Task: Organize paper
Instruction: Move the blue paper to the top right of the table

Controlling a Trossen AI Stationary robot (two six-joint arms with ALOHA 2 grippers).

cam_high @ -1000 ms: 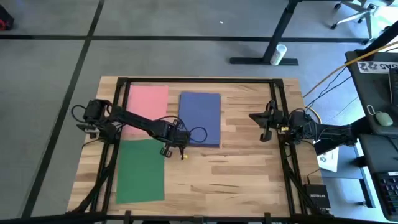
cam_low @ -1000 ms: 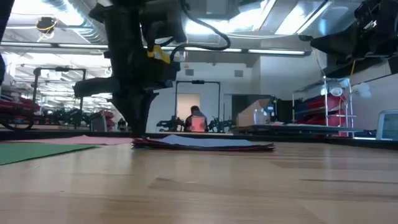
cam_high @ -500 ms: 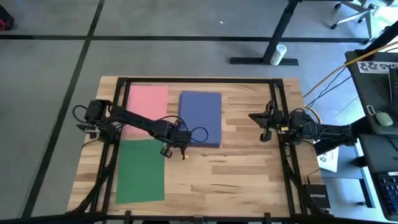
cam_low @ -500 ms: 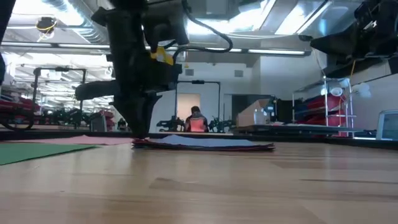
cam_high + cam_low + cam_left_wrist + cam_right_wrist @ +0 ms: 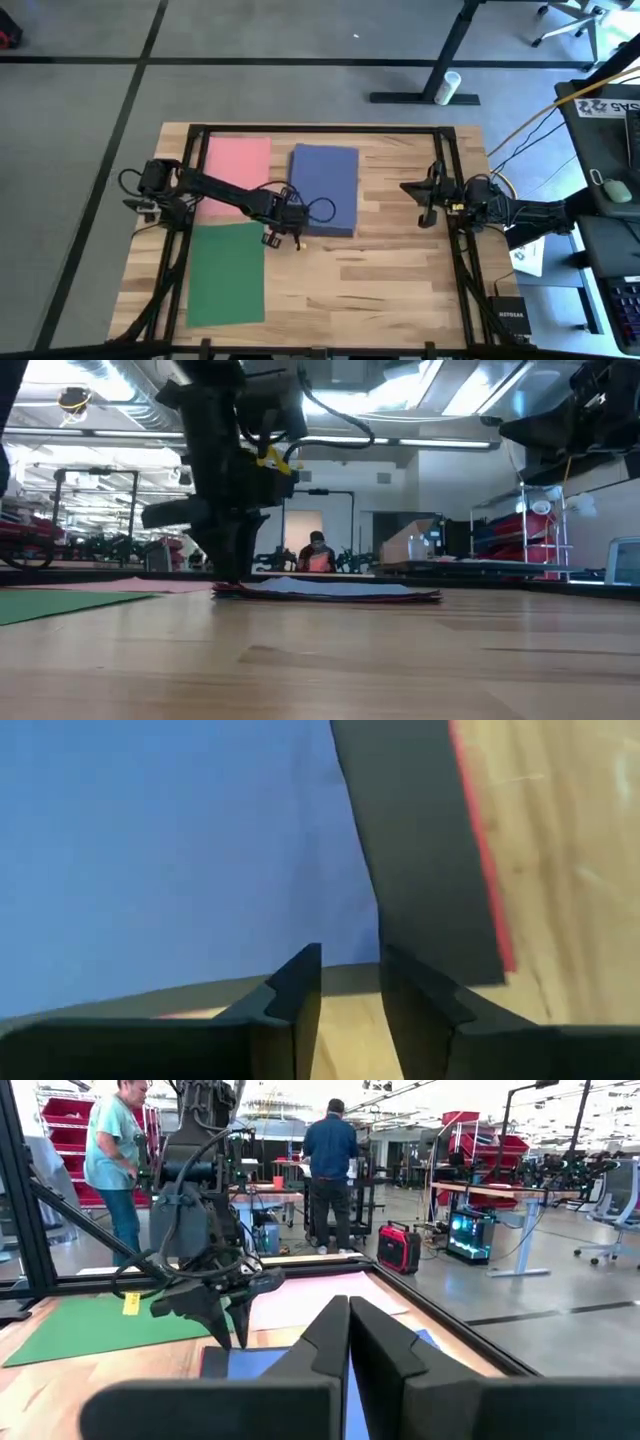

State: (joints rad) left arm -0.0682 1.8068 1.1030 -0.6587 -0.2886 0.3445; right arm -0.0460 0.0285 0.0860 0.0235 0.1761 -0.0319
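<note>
A pink sheet (image 5: 238,160) lies flat at the far left and a green sheet (image 5: 226,272) at the near left. In the middle a blue sheet (image 5: 326,188) tops a flat stack. Under it a dark grey sheet (image 5: 420,850) and a red edge (image 5: 482,850) stick out on the near side. My left gripper (image 5: 284,217) points down at the stack's near left corner, its fingers a narrow gap apart (image 5: 350,982). My right gripper (image 5: 424,200) waits shut at the table's right side, above the wood. My left gripper sets its fingertips (image 5: 300,975) on the stack's left edge, close to the near left corner. One tip is at the blue sheet's edge (image 5: 290,955), the other at the dark grey sheet (image 5: 400,945). The fingers come from above, and the sheets lie flat on the table.
A black frame (image 5: 320,130) runs round the tabletop. Bare wood (image 5: 380,280) takes up the near right part of the table. People (image 5: 330,1160) stand in the room beyond the table.
My left gripper has gone a little toward the far edge and the right. The blue sheet has slid slightly toward the table's right on the stack and stays flat.
</note>
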